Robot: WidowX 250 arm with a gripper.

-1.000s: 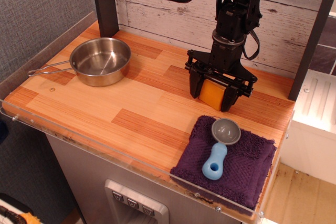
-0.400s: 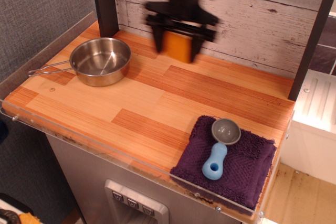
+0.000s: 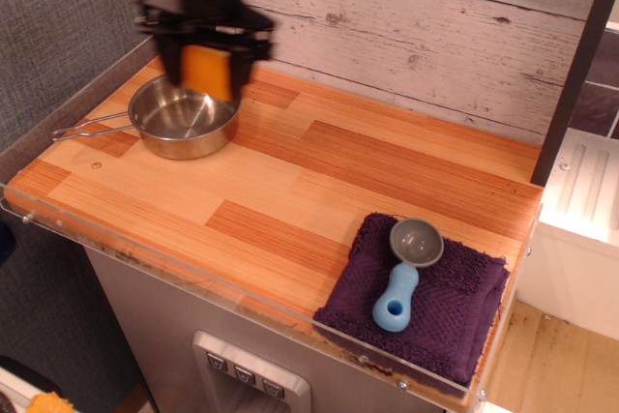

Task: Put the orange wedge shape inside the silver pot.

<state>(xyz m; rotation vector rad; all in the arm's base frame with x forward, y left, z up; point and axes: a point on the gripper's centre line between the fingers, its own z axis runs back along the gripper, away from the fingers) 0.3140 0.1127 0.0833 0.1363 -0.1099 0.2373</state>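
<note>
My gripper [image 3: 204, 74] is shut on the orange wedge shape [image 3: 205, 71], a yellow-orange block held between the two black fingers. It hangs in the air over the far rim of the silver pot [image 3: 184, 115], which sits at the back left of the wooden table with its thin wire handle [image 3: 89, 129] pointing left. The pot's inside shows bare steel. The gripper is motion-blurred.
A purple towel [image 3: 426, 302] lies at the front right corner, with a small grey scoop with a blue handle [image 3: 403, 276] on it. A dark post [image 3: 196, 2] stands behind the pot. A whitewashed plank wall runs along the back; a clear rim edges the table front.
The gripper lifted the wedge from the table's right-middle and carried it left across the table to above the pot. The pot, towel and scoop have not moved.
</note>
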